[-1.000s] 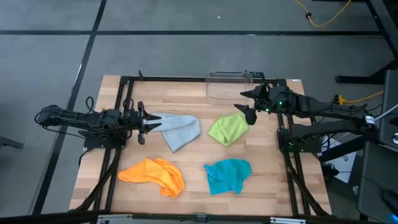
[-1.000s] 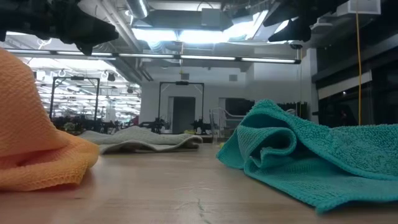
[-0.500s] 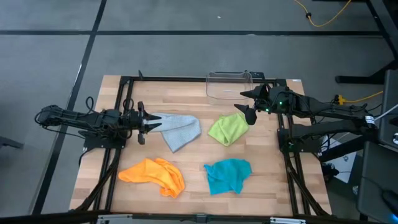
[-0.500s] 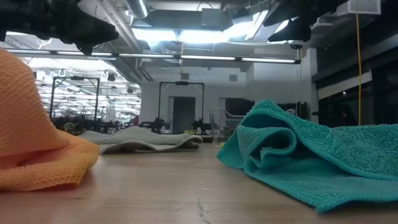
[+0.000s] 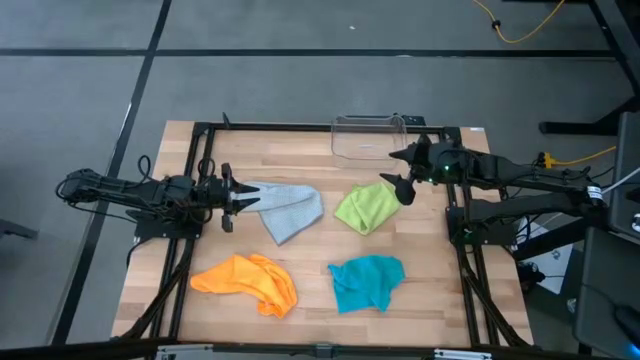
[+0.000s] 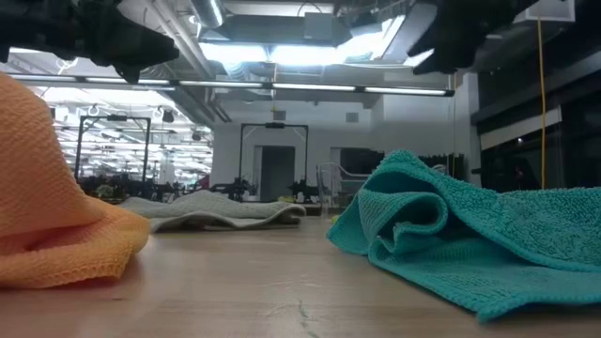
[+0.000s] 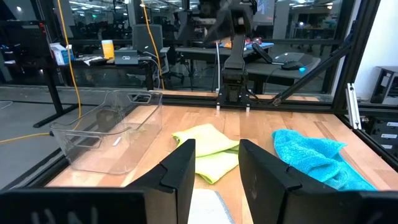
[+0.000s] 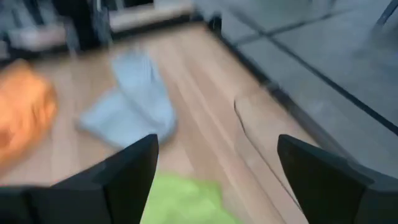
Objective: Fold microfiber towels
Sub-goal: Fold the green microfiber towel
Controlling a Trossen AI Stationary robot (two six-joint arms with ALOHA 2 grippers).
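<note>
left pincer (image 5: 232, 197): part open and empty, above the grey-blue towel's (image 5: 288, 208) corner
right pincer (image 5: 404, 171): fingers wide apart, above the lime green towel (image 5: 366, 207)

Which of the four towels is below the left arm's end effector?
The grey-blue towel: its corner lies below the left end effector. The lime green towel, orange towel and teal towel lie clear of it.

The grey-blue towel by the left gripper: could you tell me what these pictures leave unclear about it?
- Grey-blue towel: high view too small, left wrist view cuts it off.
- Low view: the orange towel hides its left end.
- Right wrist view: blurred.
</note>
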